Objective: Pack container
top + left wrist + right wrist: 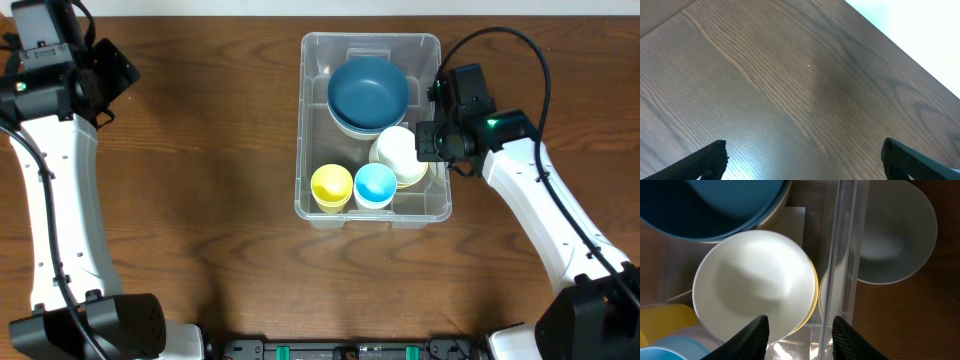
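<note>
Clear rectangular plastic bin (301,150), top centre of the overhead frame, holds a dark blue bowl (368,88), a white bowl (398,152) sitting on a yellow bowl (813,297), a yellow cup (331,187) and a light blue cup (375,185). Step looks like taking hold of the white bowl. Next move probably needs a straight lift clear of the bin's right wall. Right gripper (800,337): jaws part-open at that bowl's rim, gripping nothing. Left gripper (802,157): spread wide, empty, over the wooden table (790,75).
</note>
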`<state>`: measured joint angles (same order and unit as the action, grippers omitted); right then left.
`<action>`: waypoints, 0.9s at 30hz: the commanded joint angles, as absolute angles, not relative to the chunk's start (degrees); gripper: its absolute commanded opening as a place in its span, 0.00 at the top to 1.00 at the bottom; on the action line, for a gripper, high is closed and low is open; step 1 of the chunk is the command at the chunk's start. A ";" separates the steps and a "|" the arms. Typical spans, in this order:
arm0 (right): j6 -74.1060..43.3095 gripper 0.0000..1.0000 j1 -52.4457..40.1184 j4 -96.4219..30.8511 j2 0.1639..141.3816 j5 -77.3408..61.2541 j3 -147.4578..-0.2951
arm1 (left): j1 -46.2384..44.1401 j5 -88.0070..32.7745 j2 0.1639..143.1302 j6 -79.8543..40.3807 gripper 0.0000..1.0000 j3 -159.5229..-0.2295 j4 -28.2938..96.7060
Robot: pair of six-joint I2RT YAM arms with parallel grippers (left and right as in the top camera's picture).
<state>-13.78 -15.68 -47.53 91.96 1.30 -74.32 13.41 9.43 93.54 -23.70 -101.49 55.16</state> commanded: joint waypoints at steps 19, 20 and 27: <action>-5.63 0.99 -20.25 -39.05 88.97 -11.29 -76.16 | 13.58 10.13 93.23 -22.94 0.02 -101.75 55.27; -5.63 0.99 -20.99 -38.26 89.36 -10.39 -76.16 | 13.58 10.13 93.23 -22.94 0.02 -101.75 55.27; -5.48 0.99 -23.31 -35.33 94.89 -7.94 -76.16 | 13.58 10.13 93.23 -22.94 0.02 -101.75 55.27</action>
